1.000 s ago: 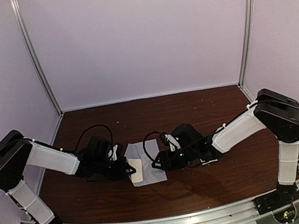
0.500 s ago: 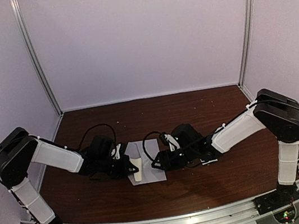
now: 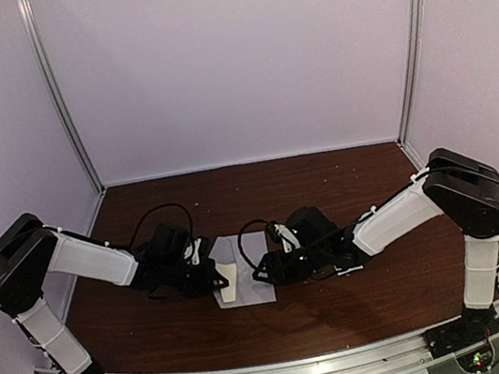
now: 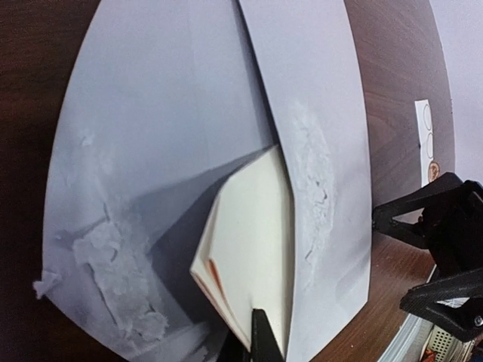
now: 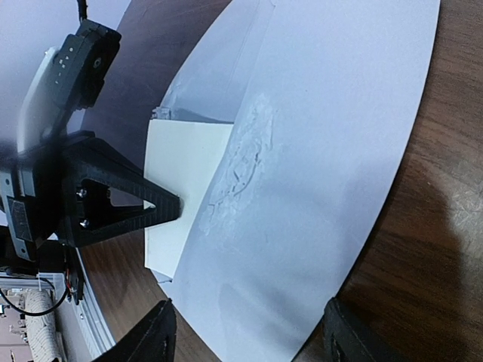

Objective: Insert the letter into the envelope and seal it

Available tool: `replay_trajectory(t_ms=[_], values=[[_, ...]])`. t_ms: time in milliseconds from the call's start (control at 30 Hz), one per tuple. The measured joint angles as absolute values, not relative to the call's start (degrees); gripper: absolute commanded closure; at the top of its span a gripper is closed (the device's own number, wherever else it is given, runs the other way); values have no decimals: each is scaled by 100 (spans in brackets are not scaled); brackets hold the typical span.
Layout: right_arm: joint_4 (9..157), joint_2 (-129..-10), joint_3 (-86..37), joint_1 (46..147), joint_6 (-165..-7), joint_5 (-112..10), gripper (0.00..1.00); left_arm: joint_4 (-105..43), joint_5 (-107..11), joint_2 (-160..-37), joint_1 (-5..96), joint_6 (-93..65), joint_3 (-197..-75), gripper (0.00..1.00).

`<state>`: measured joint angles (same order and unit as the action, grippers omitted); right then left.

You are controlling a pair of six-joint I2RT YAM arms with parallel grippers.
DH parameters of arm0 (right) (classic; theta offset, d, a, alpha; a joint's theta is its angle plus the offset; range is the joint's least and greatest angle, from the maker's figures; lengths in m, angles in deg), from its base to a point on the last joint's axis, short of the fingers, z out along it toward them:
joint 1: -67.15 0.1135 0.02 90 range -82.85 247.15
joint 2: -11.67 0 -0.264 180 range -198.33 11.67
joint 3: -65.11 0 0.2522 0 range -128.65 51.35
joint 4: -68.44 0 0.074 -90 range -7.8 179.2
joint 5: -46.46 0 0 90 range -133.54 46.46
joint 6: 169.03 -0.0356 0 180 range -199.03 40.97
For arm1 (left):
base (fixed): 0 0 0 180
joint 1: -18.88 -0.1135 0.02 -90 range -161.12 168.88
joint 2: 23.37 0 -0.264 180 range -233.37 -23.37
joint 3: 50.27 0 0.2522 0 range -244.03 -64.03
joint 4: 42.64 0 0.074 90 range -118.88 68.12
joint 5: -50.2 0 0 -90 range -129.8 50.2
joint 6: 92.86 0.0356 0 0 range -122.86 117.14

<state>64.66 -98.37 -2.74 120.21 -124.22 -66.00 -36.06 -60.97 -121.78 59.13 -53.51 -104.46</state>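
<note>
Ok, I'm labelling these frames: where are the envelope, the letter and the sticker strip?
envelope (image 4: 151, 128), left wrist view, its broad pale left panel.
letter (image 4: 253, 226), left wrist view, middle of its cream face.
sticker strip (image 4: 423, 124), left wrist view, its white upper part.

Envelope (image 3: 243, 269) is hemmed in on both sides: left gripper (image 3: 214, 276) is clamped on letter (image 4: 253, 241) at its L edge, and right gripper (image 3: 263, 270) is set at its R edge w/ jaws spread. Sticker strip (image 4: 425, 128) is seen near right gripper. Passage is offered over far half of table (image 3: 260, 195), up to the walls (image 3: 241, 74).
</note>
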Motion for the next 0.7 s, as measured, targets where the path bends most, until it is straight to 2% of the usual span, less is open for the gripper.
replay_trajectory(t_ms=[700], values=[[6483, -9870, -318, 12065, -12424, -6563, 33, -3355, -6233, -11992, 5948, -5242, -10448, 100]])
